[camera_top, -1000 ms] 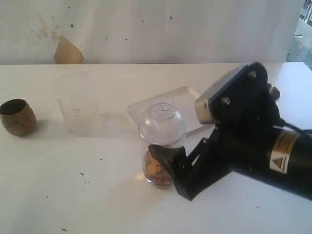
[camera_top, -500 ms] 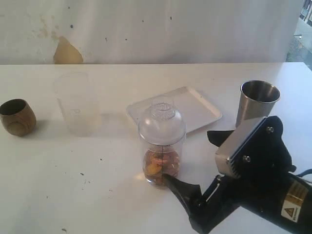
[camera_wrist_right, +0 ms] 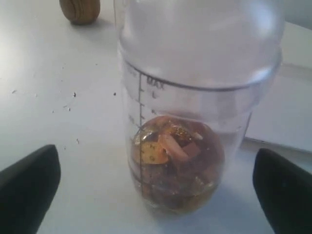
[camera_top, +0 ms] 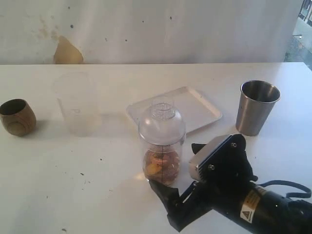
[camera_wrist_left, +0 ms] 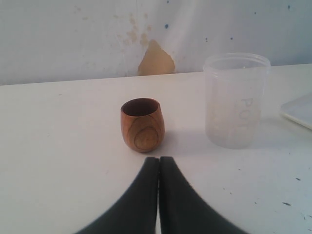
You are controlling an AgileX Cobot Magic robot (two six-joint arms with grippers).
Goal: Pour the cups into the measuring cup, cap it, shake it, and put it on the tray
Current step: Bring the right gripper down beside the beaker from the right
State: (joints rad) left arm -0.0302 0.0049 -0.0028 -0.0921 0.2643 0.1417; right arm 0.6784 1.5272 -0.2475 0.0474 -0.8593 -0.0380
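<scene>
Risk sits with the capped measuring cup (camera_top: 162, 156), standing on the worktop (camera_top: 97, 170) near the tray (camera_top: 204, 109) (not on it): the right gripper (camera_wrist_right: 156, 187), spread wide, could clip and topple it. Left gripper (camera_wrist_left: 158, 165) is clenched, empty.

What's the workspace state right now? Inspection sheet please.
Surface: white table, scattered dark specks.
Job's things: tall clear graduated plastic measuring cup, capped with clear dome lid, brownish contents at bottom, standing on table in front of shallow white rectangular tray; round-bellied brown wooden cup and tapered brushed-steel tumbler both upright.
Clutter: frosted translucent plastic cup, upright.
Grippers: left gripper shut, empty, facing wooden cup; right gripper open, straddling measuring cup, not touching.
Cables: black cable behind right arm.
Surroundings: stained white wall with tan patch.
</scene>
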